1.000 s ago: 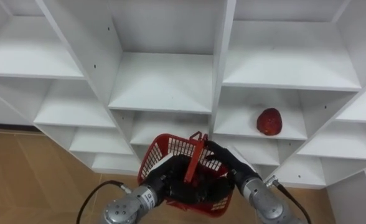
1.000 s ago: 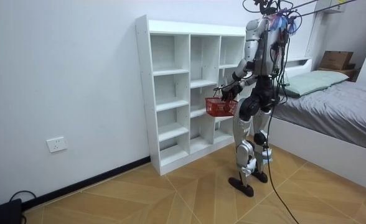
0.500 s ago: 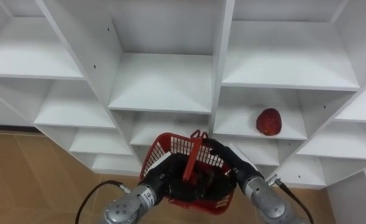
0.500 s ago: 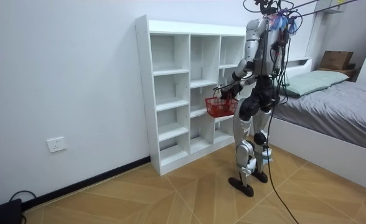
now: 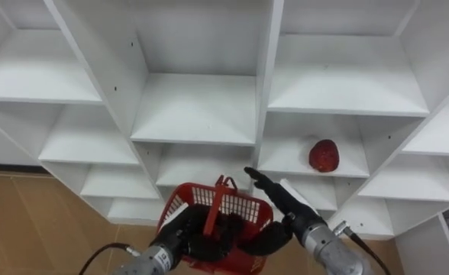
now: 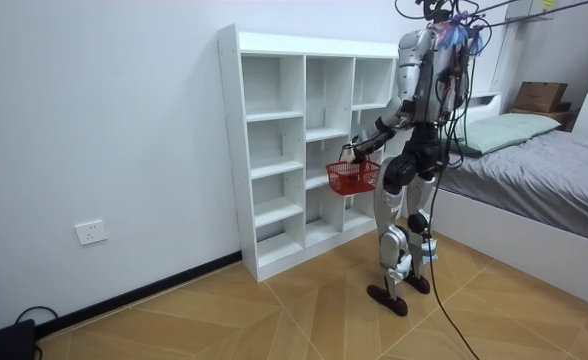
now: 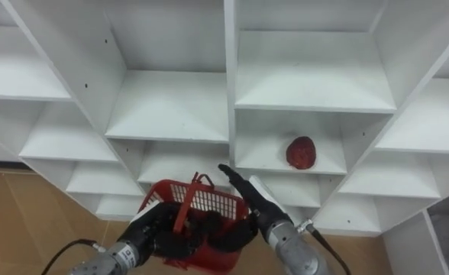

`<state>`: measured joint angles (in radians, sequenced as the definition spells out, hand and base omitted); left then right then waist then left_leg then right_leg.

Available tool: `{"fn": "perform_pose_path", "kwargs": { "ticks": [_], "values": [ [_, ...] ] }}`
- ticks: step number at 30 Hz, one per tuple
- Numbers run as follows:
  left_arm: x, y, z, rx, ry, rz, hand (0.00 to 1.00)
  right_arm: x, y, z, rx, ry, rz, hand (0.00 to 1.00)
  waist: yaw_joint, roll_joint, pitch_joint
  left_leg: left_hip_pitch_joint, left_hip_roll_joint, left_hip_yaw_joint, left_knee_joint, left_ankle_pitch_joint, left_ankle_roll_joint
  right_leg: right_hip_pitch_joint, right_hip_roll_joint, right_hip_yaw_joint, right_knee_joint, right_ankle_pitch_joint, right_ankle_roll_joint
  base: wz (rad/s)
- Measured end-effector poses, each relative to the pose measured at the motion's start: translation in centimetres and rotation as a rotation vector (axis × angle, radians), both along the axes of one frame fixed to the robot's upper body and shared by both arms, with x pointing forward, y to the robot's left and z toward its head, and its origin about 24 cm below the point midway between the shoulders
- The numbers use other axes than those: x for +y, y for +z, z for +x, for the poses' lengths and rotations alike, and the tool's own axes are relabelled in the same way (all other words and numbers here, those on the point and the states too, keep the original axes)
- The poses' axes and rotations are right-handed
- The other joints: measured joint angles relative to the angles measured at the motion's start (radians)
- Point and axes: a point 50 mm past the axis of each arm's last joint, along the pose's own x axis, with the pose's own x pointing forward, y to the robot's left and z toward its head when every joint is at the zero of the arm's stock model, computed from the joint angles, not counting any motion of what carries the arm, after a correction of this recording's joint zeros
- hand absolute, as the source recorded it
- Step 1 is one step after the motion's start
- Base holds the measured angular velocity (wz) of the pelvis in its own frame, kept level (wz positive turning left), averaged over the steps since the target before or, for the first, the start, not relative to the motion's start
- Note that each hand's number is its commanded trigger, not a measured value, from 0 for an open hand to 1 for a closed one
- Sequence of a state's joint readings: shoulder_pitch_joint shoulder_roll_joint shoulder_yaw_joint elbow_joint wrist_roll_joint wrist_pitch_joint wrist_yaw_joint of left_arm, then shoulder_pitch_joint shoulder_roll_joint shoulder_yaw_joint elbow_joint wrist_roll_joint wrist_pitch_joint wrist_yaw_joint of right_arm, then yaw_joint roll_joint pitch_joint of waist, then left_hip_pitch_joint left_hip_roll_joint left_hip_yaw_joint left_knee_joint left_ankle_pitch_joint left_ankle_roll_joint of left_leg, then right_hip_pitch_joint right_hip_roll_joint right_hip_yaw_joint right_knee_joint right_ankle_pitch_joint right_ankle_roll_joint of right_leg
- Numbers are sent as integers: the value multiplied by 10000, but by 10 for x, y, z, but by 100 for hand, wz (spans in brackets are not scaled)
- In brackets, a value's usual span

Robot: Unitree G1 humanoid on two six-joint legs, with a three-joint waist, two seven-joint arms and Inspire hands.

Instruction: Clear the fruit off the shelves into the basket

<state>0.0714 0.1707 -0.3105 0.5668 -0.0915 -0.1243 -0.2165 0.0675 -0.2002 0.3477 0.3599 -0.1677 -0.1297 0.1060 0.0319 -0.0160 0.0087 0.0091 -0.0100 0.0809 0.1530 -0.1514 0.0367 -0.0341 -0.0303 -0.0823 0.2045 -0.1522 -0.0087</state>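
Right hand point(image 5: 276, 200): fingers straight, empty, extended to the left of round red fruit point(image 5: 324, 155) on white wooden closet point(image 5: 194, 107) shelf. Left hand point(image 5: 180, 234): curled, gripping red plastic mesh basket point(image 5: 236, 203).

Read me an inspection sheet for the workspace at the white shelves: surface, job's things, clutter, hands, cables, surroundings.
surface: white shelves; the robot stands facing them.
job's things: red fruit lies on a shelf in the second column from the right, touched by neither hand; red basket is held up before the shelves, lower than the fruit; what it holds cannot be told.
clutter: nothing seen.
hands: left hand curled on the basket; right hand over the basket's rim, fingers straight, pointing to the left of the fruit, short of it.
cables: dark cable on the floor at the room view's left.
surroundings: bed behind the robot, wall socket, wooden floor.
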Motion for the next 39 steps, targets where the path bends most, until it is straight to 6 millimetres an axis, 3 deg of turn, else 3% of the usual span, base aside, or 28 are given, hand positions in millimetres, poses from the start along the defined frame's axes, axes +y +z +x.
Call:
{"fn": "perform_pose_path", "kwargs": {
  "ticks": [9, 17, 28, 35, 39],
  "values": [
    [19, 0, 0, -111, 962, 459, 100, -18, 8, 4, -444, -1190, 203, 0, -59, -251, -23, 395, 37, 286, -57, -88, 17, 213, 73, 35, -18, 43, 8, -9],
    [24, -5, -9, 167, 1495, 697, 100, -22, 8, 3, -647, -1955, 172, 0, -301, -227, -18, 545, 123, 300, -94, -149, -47, 443, 176, 67, -201, 85, -43, -1],
    [26, -4, -6, 81, 2189, 648, 100, -39, 11, 0, -929, -3536, 610, 0, -614, -93, -46, 763, 191, 420, -105, -243, -156, 745, 333, 268, -360, 115, -97, -3],
    [31, -3, -6, 45, 2392, 692, 100, -50, 12, -1, -1108, -4460, 592, 0, -632, -203, 17, 789, 199, 410, -96, -246, -154, 714, 327, 276, -360, 115, -100, 0],
    [34, -3, -6, 39, 2389, 755, 100, -51, 11, -2, -1147, -4635, 509, 0, -576, -239, 9, 794, 245, 399, -90, -253, -150, 718, 325, 279, -360, 115, -101, 0]
  ]
}}
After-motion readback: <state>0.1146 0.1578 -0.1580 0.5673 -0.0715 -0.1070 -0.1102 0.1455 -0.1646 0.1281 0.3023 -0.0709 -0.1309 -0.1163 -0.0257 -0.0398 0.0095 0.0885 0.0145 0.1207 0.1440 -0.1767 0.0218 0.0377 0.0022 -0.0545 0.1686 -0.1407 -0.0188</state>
